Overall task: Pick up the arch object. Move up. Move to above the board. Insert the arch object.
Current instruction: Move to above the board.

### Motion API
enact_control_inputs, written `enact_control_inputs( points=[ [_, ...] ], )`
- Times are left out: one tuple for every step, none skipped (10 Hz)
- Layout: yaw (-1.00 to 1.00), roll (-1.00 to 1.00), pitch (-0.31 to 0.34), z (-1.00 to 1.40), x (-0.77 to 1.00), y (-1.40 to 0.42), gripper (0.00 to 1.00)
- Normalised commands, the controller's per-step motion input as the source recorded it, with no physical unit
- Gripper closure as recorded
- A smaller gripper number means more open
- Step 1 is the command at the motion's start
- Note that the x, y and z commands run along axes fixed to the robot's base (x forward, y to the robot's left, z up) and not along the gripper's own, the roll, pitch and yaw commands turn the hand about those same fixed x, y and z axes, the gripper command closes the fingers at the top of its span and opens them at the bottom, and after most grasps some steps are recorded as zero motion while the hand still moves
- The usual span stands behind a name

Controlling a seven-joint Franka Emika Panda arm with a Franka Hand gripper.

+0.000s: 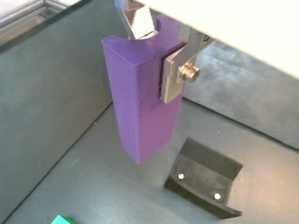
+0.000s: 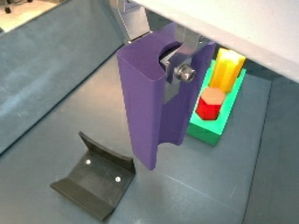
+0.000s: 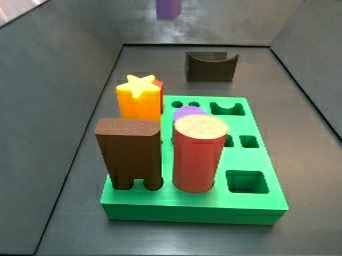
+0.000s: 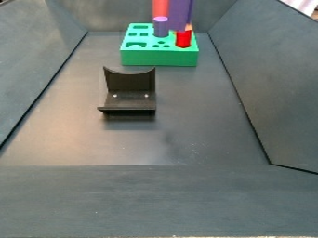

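The gripper (image 2: 176,59) holds the purple arch object (image 2: 149,101) tight in its jaws, high above the worktop and the fixture (image 2: 93,174). The lift looks done. Next it must travel over the green board (image 3: 194,202) and find the right hole.

Dark grey floor (image 4: 174,139) with sloping grey walls (image 4: 255,84) on both sides, and soft light shining off the middle.
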Motion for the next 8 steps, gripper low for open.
enact_control_inputs(
  points=[
    [0.02, -0.03, 0.087, 0.38, 0.03, -0.02, 1.0],
    [0.94, 0.13, 0.508, 0.1, -0.07, -1.0, 1.0],
    [0.88, 0.16, 0.473, 0.07, -0.06, -1.0, 1.0],
    [0.64, 0.17, 0.388, 0.08, -0.05, -1.0, 1.0],
    [0.4, 0.11, 0.304, 0.08, -0.04, -1.0, 1.0],
    [0.22, 0.08, 0.215, 0.08, -0.03, -1.0, 1.0],
    [0.1, 0.05, 0.138, 0.09, -0.02, -1.0, 1.0],
    [0.04, 0.03, 0.113, 0.09, 0.0, -1.0, 1.0]
  ],
)
